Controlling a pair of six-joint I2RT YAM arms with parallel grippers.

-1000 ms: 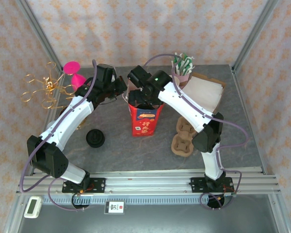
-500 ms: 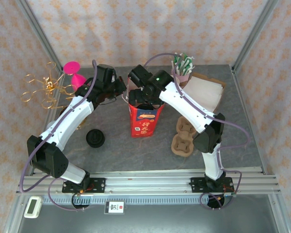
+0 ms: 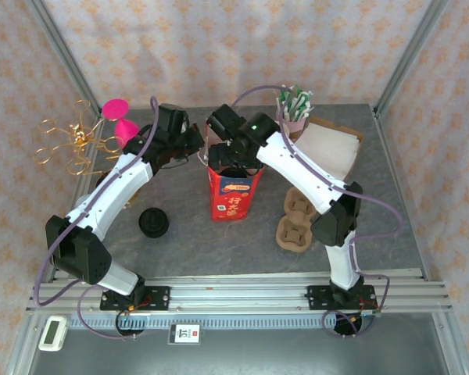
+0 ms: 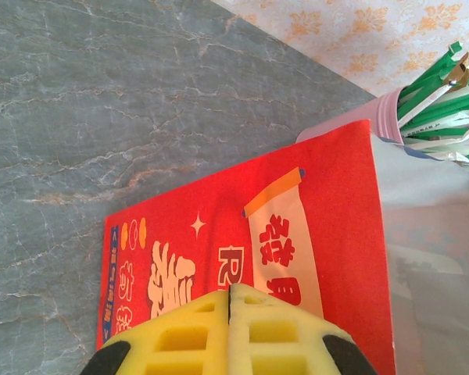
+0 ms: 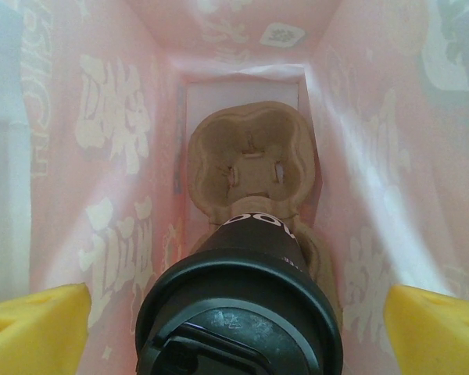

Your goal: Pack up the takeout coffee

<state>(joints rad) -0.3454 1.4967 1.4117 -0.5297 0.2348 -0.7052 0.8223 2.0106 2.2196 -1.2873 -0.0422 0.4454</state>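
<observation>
1. The red paper bag (image 3: 234, 194) stands upright in the middle of the desk (image 3: 195, 246), and both my arms meet over its top.
2. My left jaws sit at the bag's upper left edge. In the left wrist view the yellow pads (image 4: 191, 336) are clenched flat together, with the bag's printed red face running away below them. I cannot tell whether paper or cord is pinched between them.
3. My right jaws are at the open mouth, looking straight down the pale pink inside.
4. There's the coffee cup (image 5: 239, 312), black lid up, inside the bag. It stands at the near end of a pulp cup carrier (image 5: 250, 156) lying on the bag's floor.
5. My right jaws are released. Their yellow pads (image 5: 33, 324) are spread wide on either side of the cup, clear of the lid.
6. Out on the desk, spare pulp carriers (image 3: 295, 223) lie to the right of the bag.
7. A loose black lid (image 3: 153, 223) lies to the left.
8. A cup of green-and-white sticks (image 3: 295, 108) stands at the back.
</observation>
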